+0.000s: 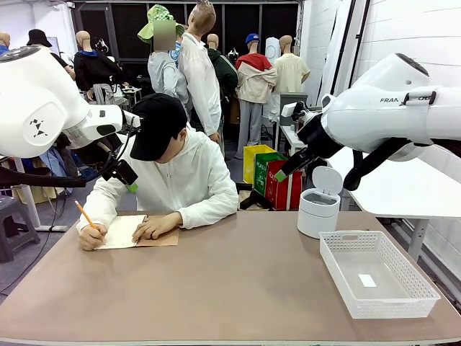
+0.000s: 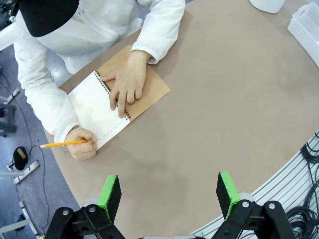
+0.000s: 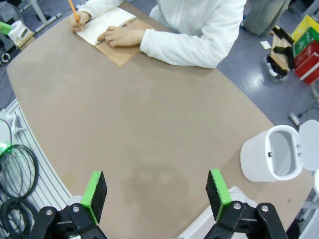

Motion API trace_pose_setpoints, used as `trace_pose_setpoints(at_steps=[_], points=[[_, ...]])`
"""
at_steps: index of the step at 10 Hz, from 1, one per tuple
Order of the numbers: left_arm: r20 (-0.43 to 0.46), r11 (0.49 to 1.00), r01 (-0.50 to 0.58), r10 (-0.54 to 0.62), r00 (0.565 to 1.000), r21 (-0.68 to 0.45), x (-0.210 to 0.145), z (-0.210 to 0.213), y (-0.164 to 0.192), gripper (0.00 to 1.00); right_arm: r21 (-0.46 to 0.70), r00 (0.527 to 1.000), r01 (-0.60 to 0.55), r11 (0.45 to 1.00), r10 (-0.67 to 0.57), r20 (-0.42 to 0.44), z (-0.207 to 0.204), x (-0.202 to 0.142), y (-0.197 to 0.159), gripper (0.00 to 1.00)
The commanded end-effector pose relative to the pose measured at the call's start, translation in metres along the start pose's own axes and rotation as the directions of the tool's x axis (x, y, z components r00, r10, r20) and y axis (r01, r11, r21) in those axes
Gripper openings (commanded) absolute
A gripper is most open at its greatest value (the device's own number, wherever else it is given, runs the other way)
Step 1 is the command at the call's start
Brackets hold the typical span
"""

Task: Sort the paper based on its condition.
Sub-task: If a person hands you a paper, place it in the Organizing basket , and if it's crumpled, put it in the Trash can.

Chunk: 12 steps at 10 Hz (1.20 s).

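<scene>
A white page of paper (image 2: 92, 107) (image 1: 121, 232) (image 3: 106, 25) lies in an open spiral notebook with a brown cover (image 2: 152, 89) at the far left of the table. The person presses one hand (image 2: 128, 82) on it and writes with an orange pencil (image 2: 62, 144) in the other. The page is bound into the notebook. My left gripper (image 2: 169, 196) hangs open, high over the table's near side, with nothing between its green pads. My right gripper (image 3: 157, 194) is also open and holds nothing, high above the table's right half.
A white lidded bin (image 1: 318, 209) (image 3: 271, 154) stands open at the far right. In front of it a white plastic basket (image 1: 374, 306) holds one small white slip (image 1: 367, 280). Cables (image 3: 15, 169) lie beyond the table's near edge.
</scene>
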<state>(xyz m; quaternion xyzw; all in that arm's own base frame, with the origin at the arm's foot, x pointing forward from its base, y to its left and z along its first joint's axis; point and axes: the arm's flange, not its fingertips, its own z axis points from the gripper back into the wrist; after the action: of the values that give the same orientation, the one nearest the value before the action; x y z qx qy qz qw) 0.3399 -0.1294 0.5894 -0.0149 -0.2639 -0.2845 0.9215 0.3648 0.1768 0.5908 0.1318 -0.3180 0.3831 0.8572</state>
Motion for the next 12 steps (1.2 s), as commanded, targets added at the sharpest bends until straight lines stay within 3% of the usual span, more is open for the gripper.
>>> trace_pose_setpoints(at_steps=[1, 12], points=[[0.003, 1.000, 0.004, -0.004, 1.000, 0.001, -0.0001, 0.0010, 0.0008, 1.00, 0.007, 1.000, 0.001, 1.000, -0.001, 0.001, -0.0007, 0.0000, 0.0003, 1.00], [0.003, 1.000, 0.004, -0.004, 1.000, 0.001, -0.0001, 0.0010, 0.0008, 1.00, 0.007, 1.000, 0.001, 1.000, -0.001, 0.001, -0.0007, 0.0000, 0.0003, 1.00]])
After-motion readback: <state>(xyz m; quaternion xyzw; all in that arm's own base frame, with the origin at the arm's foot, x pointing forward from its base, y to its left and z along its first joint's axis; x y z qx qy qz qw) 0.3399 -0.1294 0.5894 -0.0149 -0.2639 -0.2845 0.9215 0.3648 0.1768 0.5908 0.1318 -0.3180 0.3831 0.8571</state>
